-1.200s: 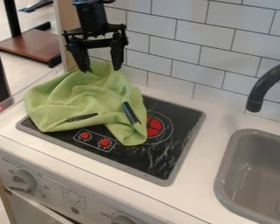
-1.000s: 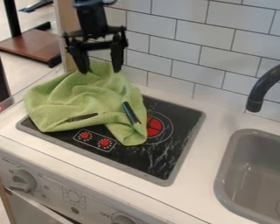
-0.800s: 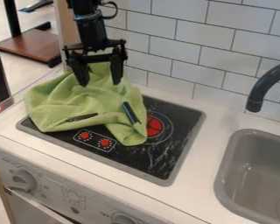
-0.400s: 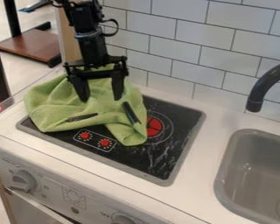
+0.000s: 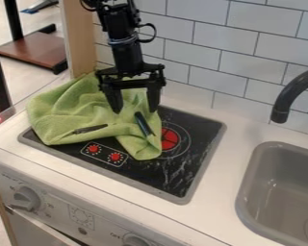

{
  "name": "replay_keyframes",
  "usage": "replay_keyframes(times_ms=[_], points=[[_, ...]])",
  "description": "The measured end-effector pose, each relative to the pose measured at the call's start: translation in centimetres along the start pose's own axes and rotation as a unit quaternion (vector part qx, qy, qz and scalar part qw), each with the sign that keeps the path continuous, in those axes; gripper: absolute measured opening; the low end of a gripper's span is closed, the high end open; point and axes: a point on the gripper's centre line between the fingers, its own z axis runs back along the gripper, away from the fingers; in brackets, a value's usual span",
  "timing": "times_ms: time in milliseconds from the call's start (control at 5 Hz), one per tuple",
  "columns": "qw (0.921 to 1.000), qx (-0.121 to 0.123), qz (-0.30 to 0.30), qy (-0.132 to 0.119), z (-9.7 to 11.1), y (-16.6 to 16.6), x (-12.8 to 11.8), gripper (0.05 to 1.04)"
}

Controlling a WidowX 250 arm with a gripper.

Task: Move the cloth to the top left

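My gripper (image 5: 134, 110) hangs open over the right part of the green cloth (image 5: 79, 113), its two fingers apart and pointing down. The cloth lies crumpled over the left half of the black stovetop (image 5: 195, 158) and onto the counter at the back left. Whether the fingertips touch the cloth, I cannot tell. Two dark slender objects rest on the cloth: one (image 5: 144, 124) just below my gripper, the other (image 5: 90, 129) near the cloth's front edge.
At the right, a grey sink (image 5: 247, 192) is set into the white counter (image 5: 224, 168), with a black faucet (image 5: 282, 108) above it. A white tiled wall (image 5: 237, 62) runs along the back, and a wooden post (image 5: 81, 43) stands at the back left.
My gripper has come down from above the cloth's back edge and moved to the right, staying open. The cloth and the objects on it have not moved.
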Motion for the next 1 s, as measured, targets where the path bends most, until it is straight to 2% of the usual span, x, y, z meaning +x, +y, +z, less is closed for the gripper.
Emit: replay_keyframes(times_ms=[200,400,600,800,1000], points=[[0.9998,-0.012,-0.014,0.009,-0.7,-0.9,0.6,0.999],[0.9995,0.001,-0.025,0.021,-1.8,-1.5,0.6,0.999],[0.9995,0.023,-0.018,0.013,-1.9,-0.9,0.9,0.934],[0.9990,0.034,-0.025,0.015,-2.3,-0.9,0.6,0.621],[0.9989,0.032,-0.028,0.019,-2.7,-1.1,0.2,0.331]])
